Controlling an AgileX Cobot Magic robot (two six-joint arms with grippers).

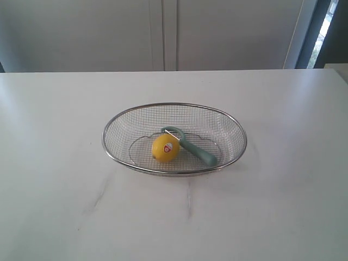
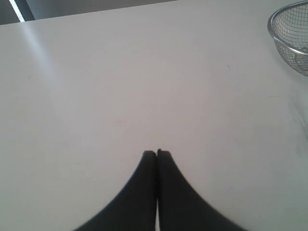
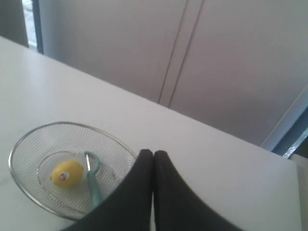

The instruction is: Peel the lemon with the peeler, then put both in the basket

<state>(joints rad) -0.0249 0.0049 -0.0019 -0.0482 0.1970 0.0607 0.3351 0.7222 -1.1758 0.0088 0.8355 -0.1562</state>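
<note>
Lemon (image 1: 165,148), small, round and yellow, lies in the oval silver wire-mesh basket (image 1: 104,138) on the white bench (image 1: 54,190), just beside the curved head of the teal peeler (image 1: 199,153). Left hand (image 2: 157,153) and right hand (image 3: 153,153) are closed, empty and clear of the basket. Risk: a reaching hand may roll the lemon or snag the mesh.
</note>
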